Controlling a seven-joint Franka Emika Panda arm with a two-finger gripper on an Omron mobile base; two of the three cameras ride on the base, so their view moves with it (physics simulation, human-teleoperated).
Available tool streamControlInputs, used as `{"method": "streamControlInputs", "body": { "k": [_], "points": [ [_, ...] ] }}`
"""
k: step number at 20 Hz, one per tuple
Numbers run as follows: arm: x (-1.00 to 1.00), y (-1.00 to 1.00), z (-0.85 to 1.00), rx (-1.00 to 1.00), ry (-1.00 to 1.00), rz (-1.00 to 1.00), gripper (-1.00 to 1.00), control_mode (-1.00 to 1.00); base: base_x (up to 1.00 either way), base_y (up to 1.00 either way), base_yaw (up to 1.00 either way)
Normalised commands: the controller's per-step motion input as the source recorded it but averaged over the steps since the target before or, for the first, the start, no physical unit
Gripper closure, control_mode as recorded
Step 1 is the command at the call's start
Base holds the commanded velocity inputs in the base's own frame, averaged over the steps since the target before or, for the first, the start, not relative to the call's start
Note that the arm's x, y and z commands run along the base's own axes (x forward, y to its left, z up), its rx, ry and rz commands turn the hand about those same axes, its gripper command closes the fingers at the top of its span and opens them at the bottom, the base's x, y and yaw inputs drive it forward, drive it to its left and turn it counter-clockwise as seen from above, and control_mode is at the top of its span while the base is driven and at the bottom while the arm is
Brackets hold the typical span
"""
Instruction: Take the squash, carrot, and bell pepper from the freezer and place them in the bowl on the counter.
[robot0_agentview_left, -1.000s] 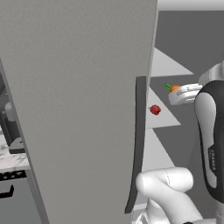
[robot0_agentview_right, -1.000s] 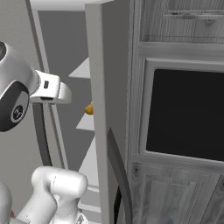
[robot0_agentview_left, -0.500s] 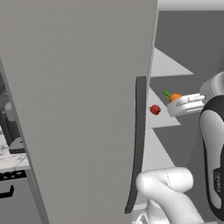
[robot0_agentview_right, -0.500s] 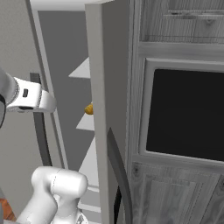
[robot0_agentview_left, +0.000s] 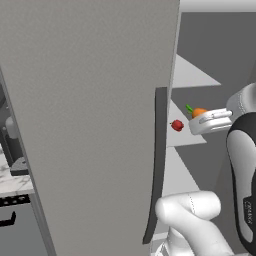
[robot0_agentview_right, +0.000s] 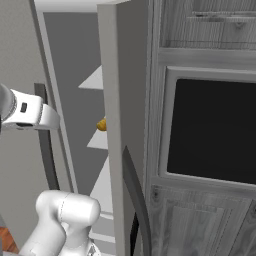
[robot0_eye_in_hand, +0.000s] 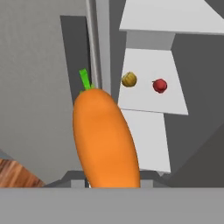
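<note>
Carrot (robot0_eye_in_hand: 105, 138) held in the hand (robot0_agentview_left: 207, 121), just outside the open freezer (robot0_agentview_left: 90, 110).

The carrot fills the hand view lengthwise, thin end low between the fingers, green tip pointing away; the hand is clamped on its lower body. It looks stiff, light and smooth, and the taper probably lets it slide toward the thin end, so a hold across the thick part seems the safest. Beyond its tip, on a white freezer shelf (robot0_eye_in_hand: 148, 94) ahead of the hand, sit the squash (robot0_eye_in_hand: 129, 79) and the bell pepper (robot0_eye_in_hand: 160, 85), close together but apart. Both look small, round and firm; the glossy pepper may roll or slip, so a grip across its widest middle should suit. The grey freezer door stands beside the hand.
</note>
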Motion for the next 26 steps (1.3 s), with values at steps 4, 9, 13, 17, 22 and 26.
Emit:
{"method": "streamControlInputs", "body": {
  "k": [4, 9, 13, 17, 22, 26],
  "points": [
    [0.0, 0.0, -0.08, 0.04, 0.0, 0.0, 1.0, -1.0, 0.0, 0.0, 0.0],
    [-0.01, 0.0, -0.05, 0.03, 0.0, -0.04, 1.0, -1.0, 0.0, 0.0, 0.0],
    [-0.01, 0.0, -0.04, 0.0, 0.0, -0.02, 1.0, -1.0, 0.0, 0.0, 0.0],
    [0.0, 0.0, -0.04, 0.0, 0.0, -0.06, 1.0, -1.0, 0.0, 0.0, 0.0],
    [0.0, -0.02, 0.0, 0.0, 0.0, 0.0, 1.0, 1.0, 0.0, -0.02, 0.0],
    [0.0, 0.0, 0.0, 0.0, 0.0, 0.0, 1.0, 1.0, -0.07, -0.04, 0.0]
  ]
}}
